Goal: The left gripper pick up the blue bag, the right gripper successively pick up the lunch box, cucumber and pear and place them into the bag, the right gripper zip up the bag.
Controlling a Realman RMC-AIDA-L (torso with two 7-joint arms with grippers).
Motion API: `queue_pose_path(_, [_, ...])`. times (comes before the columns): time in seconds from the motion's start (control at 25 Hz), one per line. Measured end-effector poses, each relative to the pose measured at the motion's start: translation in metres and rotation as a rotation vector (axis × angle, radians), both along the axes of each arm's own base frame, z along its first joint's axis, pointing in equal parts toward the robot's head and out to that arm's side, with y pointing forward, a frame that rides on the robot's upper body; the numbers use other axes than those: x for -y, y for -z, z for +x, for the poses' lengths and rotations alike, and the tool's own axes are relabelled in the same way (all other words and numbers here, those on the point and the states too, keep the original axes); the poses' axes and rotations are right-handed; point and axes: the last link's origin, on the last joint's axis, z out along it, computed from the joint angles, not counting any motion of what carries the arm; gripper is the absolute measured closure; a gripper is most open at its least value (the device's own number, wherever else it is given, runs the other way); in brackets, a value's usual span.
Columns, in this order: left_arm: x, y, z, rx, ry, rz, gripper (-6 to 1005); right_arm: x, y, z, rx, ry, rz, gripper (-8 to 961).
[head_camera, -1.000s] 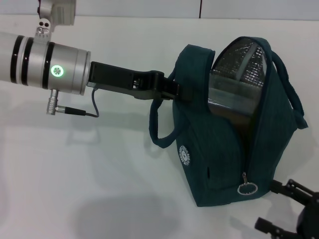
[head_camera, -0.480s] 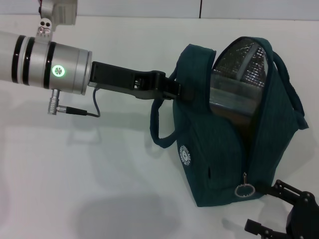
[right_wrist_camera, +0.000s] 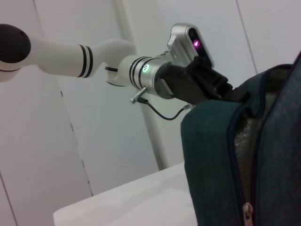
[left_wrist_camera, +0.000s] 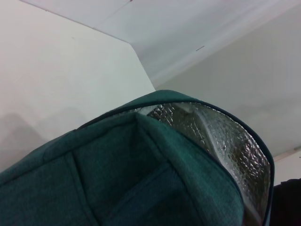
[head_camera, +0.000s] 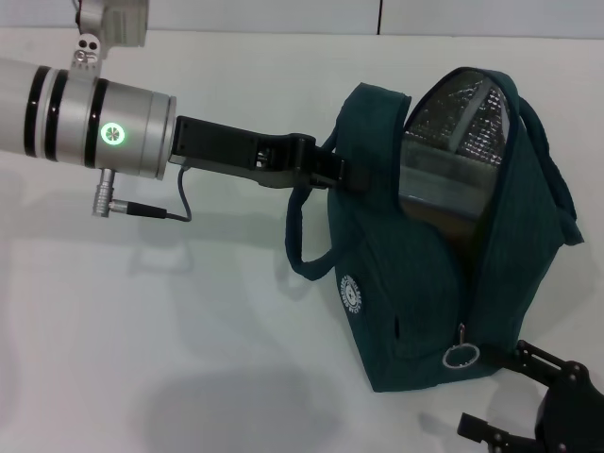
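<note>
The blue bag (head_camera: 415,283) stands upright on the white table, its top unzipped and its foil lining (head_camera: 462,118) showing. My left gripper (head_camera: 330,172) is shut on the bag's upper left rim and holds it up. A pale flat edge that may be the lunch box (head_camera: 444,179) shows inside the opening. The silver zipper pull (head_camera: 461,357) hangs low on the front seam. My right gripper (head_camera: 514,396) is open at the bag's lower right corner, just right of the pull. The right wrist view shows the bag (right_wrist_camera: 221,155) and the left gripper (right_wrist_camera: 207,82). Cucumber and pear are out of view.
The white table (head_camera: 170,330) runs left and in front of the bag. A loose handle loop (head_camera: 302,245) hangs off the bag's left side, another (head_camera: 557,189) on the right. The left wrist view shows bag fabric (left_wrist_camera: 131,179), the foil lining and a pale wall.
My right gripper has slid a little left, closer to the bag's base and the zipper pull. The left arm and the bag have barely moved.
</note>
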Motion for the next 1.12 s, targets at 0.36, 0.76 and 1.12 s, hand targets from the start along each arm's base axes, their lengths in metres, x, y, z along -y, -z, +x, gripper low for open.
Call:
queue_pose_path(0.36, [0.0002,0.0000,-0.0004,0.000,0.000,0.001,959,-0.0032,0.0054,-0.0051,0.004,-0.022,-0.024,142])
queue_pose_path(0.76, [0.0004,0.0000,-0.0009,0.001,0.000,0.002,959,-0.0055,0.0071,-0.0055,0.011,-0.019,-0.021,147])
queue_pose_path(1.12, [0.0007,0.0000,-0.0011,0.003,-0.002,0.002,960,-0.0073,0.0066,-0.0062,0.012,-0.024,-0.017,241])
